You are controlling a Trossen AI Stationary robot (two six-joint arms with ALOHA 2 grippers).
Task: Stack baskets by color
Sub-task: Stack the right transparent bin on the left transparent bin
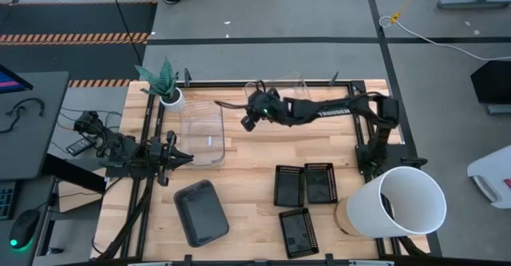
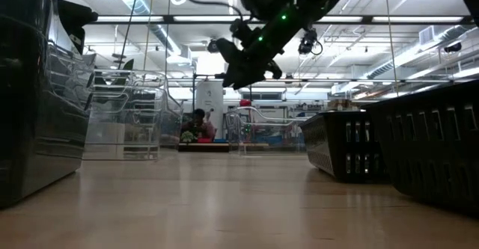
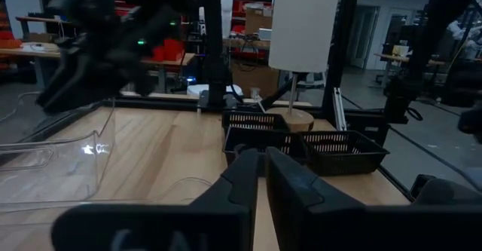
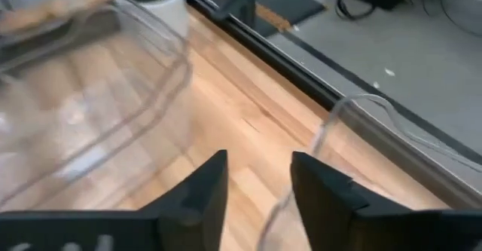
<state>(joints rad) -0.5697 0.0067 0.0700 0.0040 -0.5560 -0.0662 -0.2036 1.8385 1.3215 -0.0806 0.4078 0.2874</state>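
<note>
**Clear trays hard to read at the table's far edge**

Near the left edge, the left gripper (image 1: 177, 158) rests with fingers (image 3: 301, 198) pressed together, empty. Beside it lies a clear basket (image 1: 202, 134); the grey basket (image 1: 200, 212) sits at the near edge. The right gripper (image 1: 249, 121) hangs above the table, fingers (image 4: 197, 198) parted, holding nothing. A second clear basket (image 1: 294, 84) is barely traceable. Three black mesh baskets (image 1: 304, 184) sit right of centre, beside the white bucket (image 1: 397, 202), which hides the table's near right corner.
</note>
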